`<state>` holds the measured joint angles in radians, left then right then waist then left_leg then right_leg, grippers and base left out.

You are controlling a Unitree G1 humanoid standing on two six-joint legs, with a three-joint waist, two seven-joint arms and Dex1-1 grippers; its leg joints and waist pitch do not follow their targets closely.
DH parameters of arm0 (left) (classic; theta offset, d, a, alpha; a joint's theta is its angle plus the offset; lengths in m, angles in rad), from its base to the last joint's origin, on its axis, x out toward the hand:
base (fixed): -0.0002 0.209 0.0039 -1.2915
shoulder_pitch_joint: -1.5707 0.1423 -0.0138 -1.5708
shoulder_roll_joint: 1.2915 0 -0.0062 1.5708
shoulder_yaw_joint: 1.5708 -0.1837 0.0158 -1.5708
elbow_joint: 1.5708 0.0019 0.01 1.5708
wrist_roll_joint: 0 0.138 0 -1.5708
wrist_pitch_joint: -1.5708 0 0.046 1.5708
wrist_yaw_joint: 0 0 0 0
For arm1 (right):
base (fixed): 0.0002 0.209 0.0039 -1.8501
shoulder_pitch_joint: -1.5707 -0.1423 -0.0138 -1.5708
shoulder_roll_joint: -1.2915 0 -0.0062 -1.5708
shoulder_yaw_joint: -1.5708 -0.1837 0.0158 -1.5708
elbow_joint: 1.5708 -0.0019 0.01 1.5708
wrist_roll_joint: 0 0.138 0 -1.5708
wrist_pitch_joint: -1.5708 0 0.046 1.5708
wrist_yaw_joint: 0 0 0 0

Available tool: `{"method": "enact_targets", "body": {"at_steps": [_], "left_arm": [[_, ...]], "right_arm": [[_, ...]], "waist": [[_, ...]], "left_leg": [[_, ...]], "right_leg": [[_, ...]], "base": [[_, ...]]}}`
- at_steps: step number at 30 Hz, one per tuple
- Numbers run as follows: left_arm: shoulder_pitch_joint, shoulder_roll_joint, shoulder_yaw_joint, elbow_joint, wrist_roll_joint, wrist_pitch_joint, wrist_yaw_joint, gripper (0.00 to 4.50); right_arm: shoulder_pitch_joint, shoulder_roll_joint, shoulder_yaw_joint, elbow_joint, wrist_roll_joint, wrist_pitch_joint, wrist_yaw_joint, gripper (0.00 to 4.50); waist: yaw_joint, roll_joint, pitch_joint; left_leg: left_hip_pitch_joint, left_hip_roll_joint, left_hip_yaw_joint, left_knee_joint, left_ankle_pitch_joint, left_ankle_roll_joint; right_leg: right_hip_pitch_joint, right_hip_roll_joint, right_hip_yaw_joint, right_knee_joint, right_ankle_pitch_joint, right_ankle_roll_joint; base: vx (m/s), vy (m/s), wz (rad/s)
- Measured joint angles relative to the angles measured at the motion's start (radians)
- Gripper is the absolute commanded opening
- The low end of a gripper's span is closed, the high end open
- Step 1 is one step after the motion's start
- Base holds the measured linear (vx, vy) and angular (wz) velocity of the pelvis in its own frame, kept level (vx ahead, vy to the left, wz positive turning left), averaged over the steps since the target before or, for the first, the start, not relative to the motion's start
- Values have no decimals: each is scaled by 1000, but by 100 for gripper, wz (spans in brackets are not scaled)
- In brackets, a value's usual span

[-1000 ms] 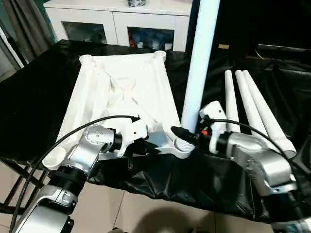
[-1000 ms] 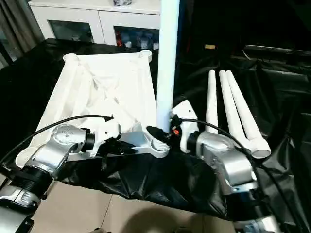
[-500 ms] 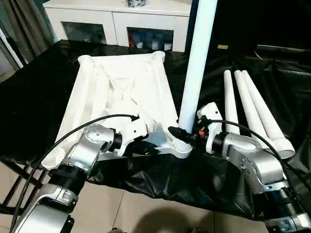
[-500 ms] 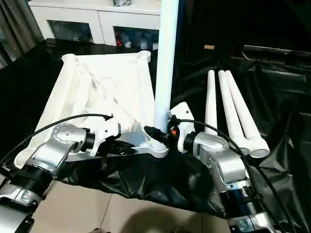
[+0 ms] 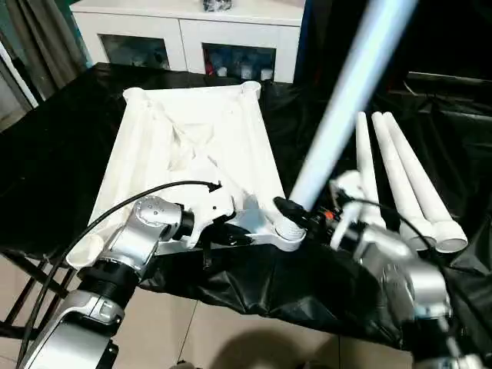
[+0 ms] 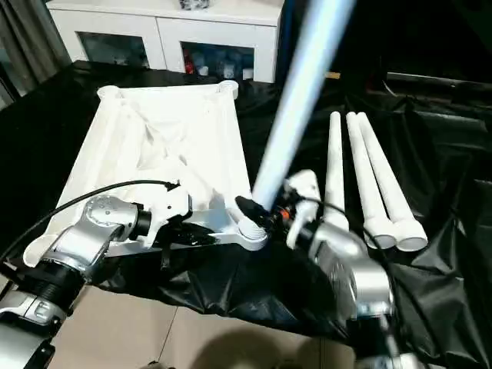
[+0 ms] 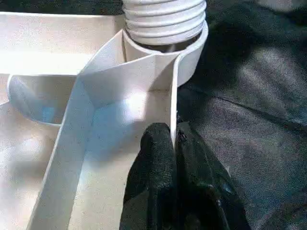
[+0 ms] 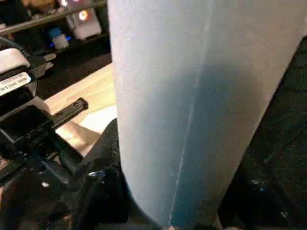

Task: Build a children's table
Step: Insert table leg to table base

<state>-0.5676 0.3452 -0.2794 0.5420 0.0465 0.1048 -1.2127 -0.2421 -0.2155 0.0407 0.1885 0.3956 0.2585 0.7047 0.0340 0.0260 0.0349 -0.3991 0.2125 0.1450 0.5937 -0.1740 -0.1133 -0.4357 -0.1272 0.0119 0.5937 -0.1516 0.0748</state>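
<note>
- Pinching the near rim of the table top, the left gripper has its fingers closed tight on the thin wall beside the near-right corner socket.
- Right gripper: fingers clasped round a leg, tilted right, foot at that socket.
- Three spare legs lie right of the top on the black-draped table.

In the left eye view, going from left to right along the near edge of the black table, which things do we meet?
Left gripper pinching the table top's rim → corner socket → tilted leg held by right gripper → three loose legs.
</note>
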Motion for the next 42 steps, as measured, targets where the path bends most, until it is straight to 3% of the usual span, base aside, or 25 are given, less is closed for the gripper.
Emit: {"method": "enact_targets", "body": {"at_steps": [7, 13, 24, 32, 42], "left_arm": [[-11, -6, -4, 16, 0, -1, 4, 0], [-18, -11, -8, 25, 0, -3, 4, 0], [-22, -5, -10, 30, 0, -13, -3, 0], [-32, 10, -17, 34, 0, -27, -29, 0], [-50, 39, -38, 34, -3, -49, -104, 0]], "right_arm": [[58, 36, 10, 23, -46, -176, -31, 191], [81, 22, 41, 3, -97, -240, -52, 191], [21, -55, 87, -3, -130, -178, 34, 191], [-61, -120, 123, 55, -133, -156, 164, 191], [-145, -179, 178, 100, -155, -151, 351, 191]], "waist": [[1, 1, 0], [1, 1, 0], [0, -1, 1], [-4, -8, 6], [-1, -9, 6]], "left_leg": [[0, 0, 0, 0, 0, 0], [-1, 0, 0, 0, 0, 0], [-1, 0, 0, -3, 0, 0], [-1, 0, 0, -10, 0, 0], [-1, 0, 0, -19, 0, 0]], "right_leg": [[0, 0, 0, -1, 0, 0], [1, 0, 0, -1, 0, 0], [0, 0, 0, -2, 0, 0], [-1, 0, -1, -5, -2, 3], [1, 1, -4, -17, -1, -1]], "base": [[0, 0, 0], [0, 0, 0], [0, 0, 0], [0, 0, 0], [0, 0, 0]]}}
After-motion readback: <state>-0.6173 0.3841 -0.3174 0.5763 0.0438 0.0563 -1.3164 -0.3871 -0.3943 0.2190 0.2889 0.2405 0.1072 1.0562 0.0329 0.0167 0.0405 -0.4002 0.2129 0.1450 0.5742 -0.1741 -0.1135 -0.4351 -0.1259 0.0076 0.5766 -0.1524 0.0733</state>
